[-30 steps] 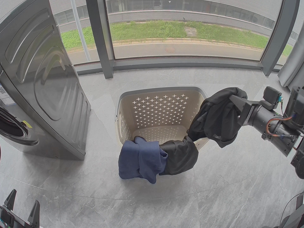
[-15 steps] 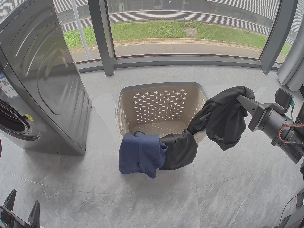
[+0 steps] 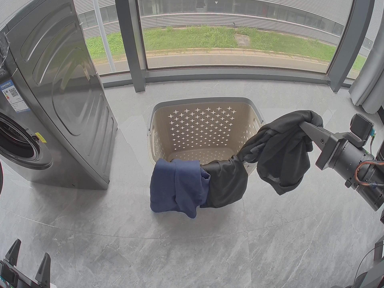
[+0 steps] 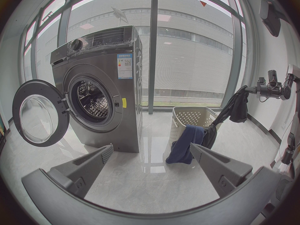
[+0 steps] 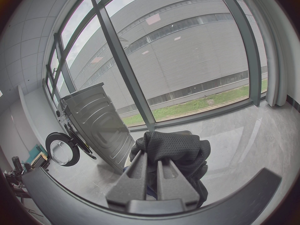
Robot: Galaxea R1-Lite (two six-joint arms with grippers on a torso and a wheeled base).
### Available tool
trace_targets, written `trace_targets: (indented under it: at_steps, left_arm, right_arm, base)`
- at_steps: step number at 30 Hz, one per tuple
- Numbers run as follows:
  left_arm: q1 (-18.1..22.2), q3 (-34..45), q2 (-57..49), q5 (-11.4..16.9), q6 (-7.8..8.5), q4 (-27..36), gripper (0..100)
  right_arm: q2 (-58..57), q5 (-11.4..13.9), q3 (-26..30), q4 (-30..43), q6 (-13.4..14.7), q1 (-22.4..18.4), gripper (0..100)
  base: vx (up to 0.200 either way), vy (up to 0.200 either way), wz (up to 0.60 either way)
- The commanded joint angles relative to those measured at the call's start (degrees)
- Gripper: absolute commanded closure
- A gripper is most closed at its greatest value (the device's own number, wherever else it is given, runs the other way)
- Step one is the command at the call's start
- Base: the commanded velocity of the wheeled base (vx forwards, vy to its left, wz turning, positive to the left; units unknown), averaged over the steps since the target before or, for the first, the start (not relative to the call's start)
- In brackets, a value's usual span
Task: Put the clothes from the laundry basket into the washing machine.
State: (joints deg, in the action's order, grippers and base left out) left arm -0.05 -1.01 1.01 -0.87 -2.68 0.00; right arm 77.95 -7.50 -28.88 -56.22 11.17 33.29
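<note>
A beige laundry basket (image 3: 204, 129) stands on the floor before the window. My right gripper (image 3: 307, 127) is shut on a dark grey garment (image 3: 284, 153), holding it up to the right of the basket. The garment's lower end (image 3: 226, 181) trails over the basket's front rim. A blue garment (image 3: 176, 189) hangs over that rim beside it. The washing machine (image 3: 60, 93) stands at the left, its round door (image 4: 39, 113) swung open and the drum (image 4: 92, 102) exposed. My left gripper (image 3: 26, 261) is low at the near left, open with nothing in it. In the right wrist view the fingers (image 5: 134, 172) pinch the dark cloth (image 5: 172, 147).
Tall window panes with grey frame posts (image 3: 130, 37) run behind the basket. A curtain (image 3: 370, 89) hangs at the far right. Bare grey floor (image 3: 192, 245) lies between me, the basket and the washing machine.
The head camera has shifted, so the whole scene slid. Relative to the basket, my right gripper has drawn the dark garment slightly farther right, stretching it. The left gripper has also moved a little.
</note>
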Motion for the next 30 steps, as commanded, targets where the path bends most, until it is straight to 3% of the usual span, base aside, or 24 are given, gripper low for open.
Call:
trace_targets:
  at_steps: [1, 30]
  left_arm:
    - [0.0, 0.9, -0.9, -0.1, -0.04, 0.0, 0]
    - [0.0, 0.9, -0.9, -0.1, -0.13, 0.0, 0]
  right_arm:
    - [-0.1, 0.1, 0.4, 0.0, 0.1, 0.0, 100]
    - [0.1, 0.4, 0.5, -0.1, 0.1, 0.4, 100]
  base:
    - [0.0, 0.2, 0.0]
    - [0.0, 0.2, 0.0]
